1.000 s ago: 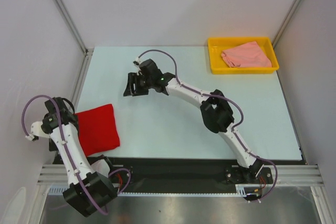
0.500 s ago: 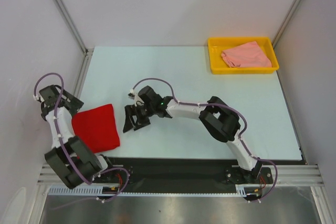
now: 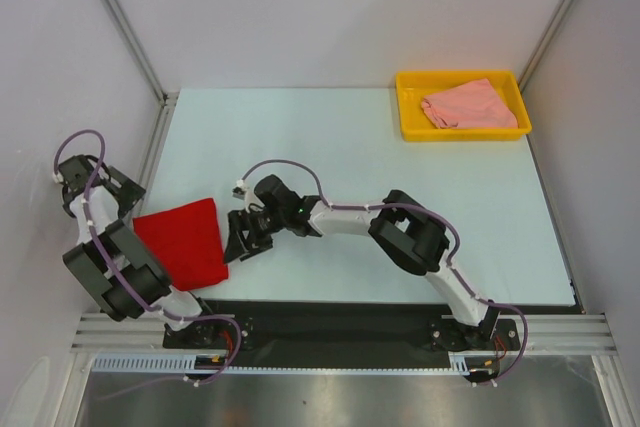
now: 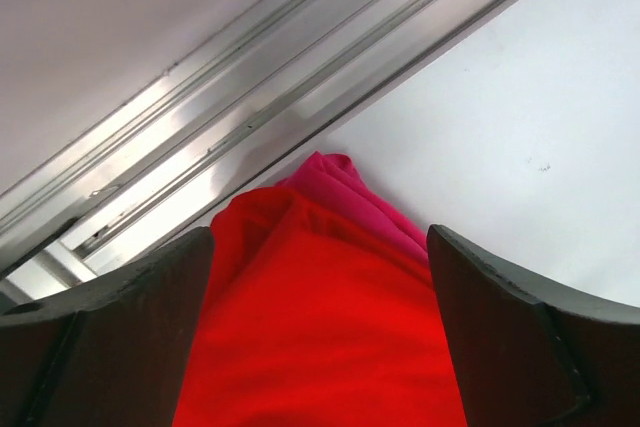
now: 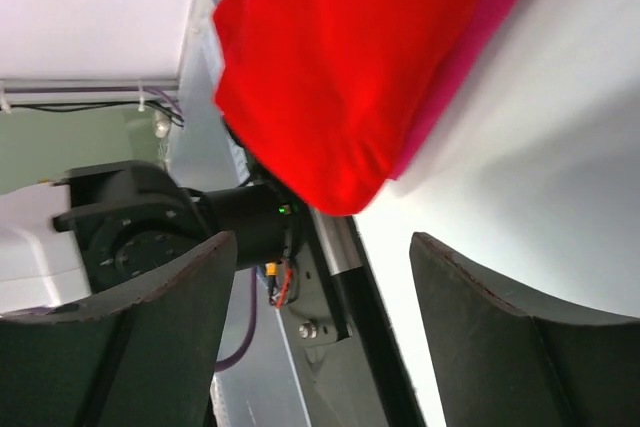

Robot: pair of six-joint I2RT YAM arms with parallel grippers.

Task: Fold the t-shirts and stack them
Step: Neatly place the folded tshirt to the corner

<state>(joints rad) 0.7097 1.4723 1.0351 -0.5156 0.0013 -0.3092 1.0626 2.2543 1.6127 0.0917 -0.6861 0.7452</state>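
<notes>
A folded red t-shirt lies at the near left of the table, on top of a magenta t-shirt whose edge peeks out from under it. A salmon pink t-shirt lies crumpled in the yellow tray at the far right. My left gripper hangs open over the red shirt's far-left corner, its jaws wide apart above the cloth. My right gripper is open just right of the stack, low over the table, with nothing between its jaws.
The table's left aluminium rail runs close beside the stack. The left arm's base and the table's near edge lie right behind the stack in the right wrist view.
My right arm swung from mid-table down and left to the red shirt's right edge. My left arm moved from the middle of the shirt's left edge to its far-left corner.
</notes>
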